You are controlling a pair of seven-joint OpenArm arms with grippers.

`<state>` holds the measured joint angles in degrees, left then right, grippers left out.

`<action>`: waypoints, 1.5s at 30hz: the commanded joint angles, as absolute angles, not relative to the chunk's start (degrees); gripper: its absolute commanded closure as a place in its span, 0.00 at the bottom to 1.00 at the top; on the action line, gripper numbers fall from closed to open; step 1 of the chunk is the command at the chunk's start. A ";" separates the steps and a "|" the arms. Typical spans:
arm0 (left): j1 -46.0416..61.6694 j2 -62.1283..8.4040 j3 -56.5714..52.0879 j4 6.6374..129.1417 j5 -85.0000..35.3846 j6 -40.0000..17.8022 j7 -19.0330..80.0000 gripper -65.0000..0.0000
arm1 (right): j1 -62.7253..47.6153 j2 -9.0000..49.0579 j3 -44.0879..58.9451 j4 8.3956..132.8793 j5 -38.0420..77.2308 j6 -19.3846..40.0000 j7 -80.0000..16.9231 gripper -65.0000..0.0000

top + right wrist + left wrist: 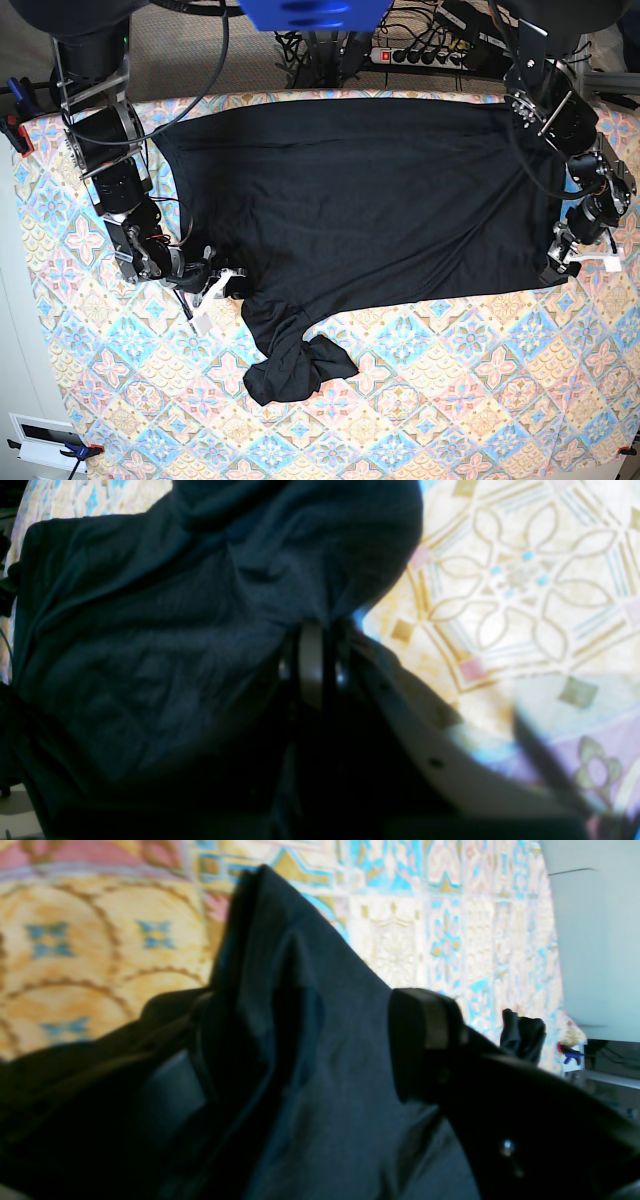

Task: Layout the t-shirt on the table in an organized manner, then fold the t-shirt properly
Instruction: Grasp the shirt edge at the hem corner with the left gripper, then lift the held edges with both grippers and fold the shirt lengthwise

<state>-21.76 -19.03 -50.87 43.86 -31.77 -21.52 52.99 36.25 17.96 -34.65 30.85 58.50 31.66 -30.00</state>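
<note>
The black t-shirt (350, 190) lies spread over the far half of the patterned table (450, 390), with one sleeve bunched into a knot (295, 370) toward the front. My right gripper (228, 283) is at the shirt's left lower edge. In the right wrist view it (315, 630) is shut on a fold of the t-shirt (150, 630). My left gripper (557, 268) sits at the shirt's right lower corner. In the left wrist view it (300, 1045) stands open, its fingers (425, 1025) wide apart with t-shirt fabric (325, 1140) draped between them.
A power strip and cables (430, 50) run behind the table's far edge. Clamps (15, 115) hold the cloth at the left edge. A white panel (595, 940) stands beside the table, and a white box (40, 435) sits at the front left corner.
</note>
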 commanded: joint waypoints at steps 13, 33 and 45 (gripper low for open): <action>-22.29 -18.95 -50.42 44.00 -30.81 -21.14 52.09 1.00 | 37.23 18.15 -34.59 31.16 57.45 31.52 -31.43 1.00; -21.93 -22.20 -50.77 44.35 -29.76 -21.76 51.21 1.00 | 37.23 18.42 -27.47 31.25 57.45 31.52 -31.60 1.00; -18.42 -23.43 -50.51 54.46 -29.76 -25.01 51.74 1.00 | 37.23 18.51 -26.59 31.78 57.45 31.52 -31.52 1.00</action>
<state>-17.21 -22.35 -50.54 53.45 -28.64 -24.49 52.82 35.51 17.72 -27.05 31.07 57.01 31.64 -32.29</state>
